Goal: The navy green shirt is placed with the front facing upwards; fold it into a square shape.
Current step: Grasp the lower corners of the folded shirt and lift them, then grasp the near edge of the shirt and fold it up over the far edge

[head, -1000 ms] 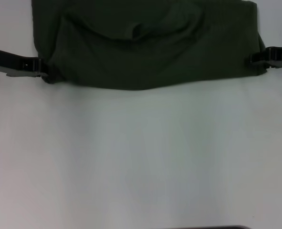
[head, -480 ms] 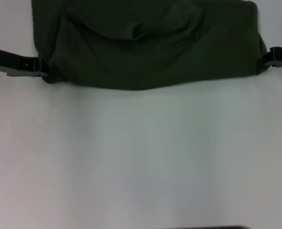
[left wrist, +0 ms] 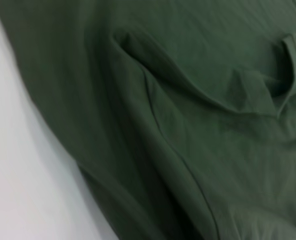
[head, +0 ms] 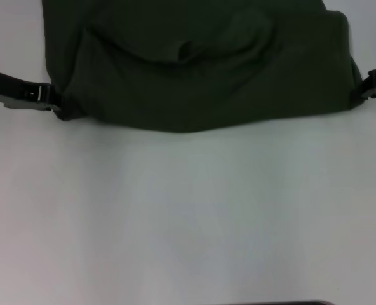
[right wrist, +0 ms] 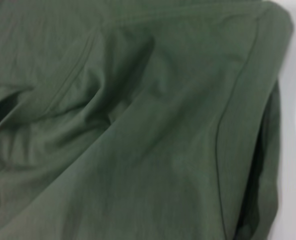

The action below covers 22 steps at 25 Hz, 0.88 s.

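Pretty much everything on the table nearer than the navy green shirt is bare white surface. The left gripper and right gripper sit tight against the shirt's two side edges, blocking those

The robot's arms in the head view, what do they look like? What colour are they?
Only their ends show. The left gripper is a long, flat, black piece with a light grey part along its lower edge and a small pale marking near its tip. The right gripper is black and chunky, with little of it in view. No cables show. Both tips meet the navy green shirt.
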Each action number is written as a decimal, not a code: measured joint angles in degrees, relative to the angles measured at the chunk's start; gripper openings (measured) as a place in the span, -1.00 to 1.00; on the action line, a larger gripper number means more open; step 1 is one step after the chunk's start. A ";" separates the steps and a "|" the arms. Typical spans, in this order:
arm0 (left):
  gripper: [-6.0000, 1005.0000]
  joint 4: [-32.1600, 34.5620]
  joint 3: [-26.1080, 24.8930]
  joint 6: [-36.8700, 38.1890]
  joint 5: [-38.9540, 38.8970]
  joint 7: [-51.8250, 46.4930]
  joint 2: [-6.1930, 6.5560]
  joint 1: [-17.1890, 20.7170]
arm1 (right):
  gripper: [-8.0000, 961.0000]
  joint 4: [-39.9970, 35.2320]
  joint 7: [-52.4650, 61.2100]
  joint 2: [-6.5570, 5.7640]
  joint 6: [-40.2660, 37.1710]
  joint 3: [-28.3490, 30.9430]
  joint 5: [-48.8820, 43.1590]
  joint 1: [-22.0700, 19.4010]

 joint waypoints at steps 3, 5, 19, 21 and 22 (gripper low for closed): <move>-0.91 -0.53 0.06 3.98 0.51 0.17 0.71 -0.05 | -0.92 -2.78 1.05 -0.18 -6.19 -0.08 -2.51 0.25; -0.91 -1.13 0.04 6.61 1.28 0.28 1.01 -0.10 | -0.92 -4.62 1.36 -0.15 -9.87 -0.12 -3.99 0.28; -0.91 -3.94 0.86 26.88 10.23 2.19 -0.21 1.22 | -0.93 -7.05 -0.03 1.95 -24.61 -3.59 -12.66 -0.65; -0.91 -4.17 1.62 29.75 11.23 3.66 -0.33 1.17 | -0.93 -7.00 -1.16 2.30 -27.13 -4.44 -13.42 -0.82; -0.91 -4.17 1.62 29.75 11.23 3.66 -0.33 1.17 | -0.93 -7.23 -1.74 2.39 -28.43 -4.46 -13.44 -0.83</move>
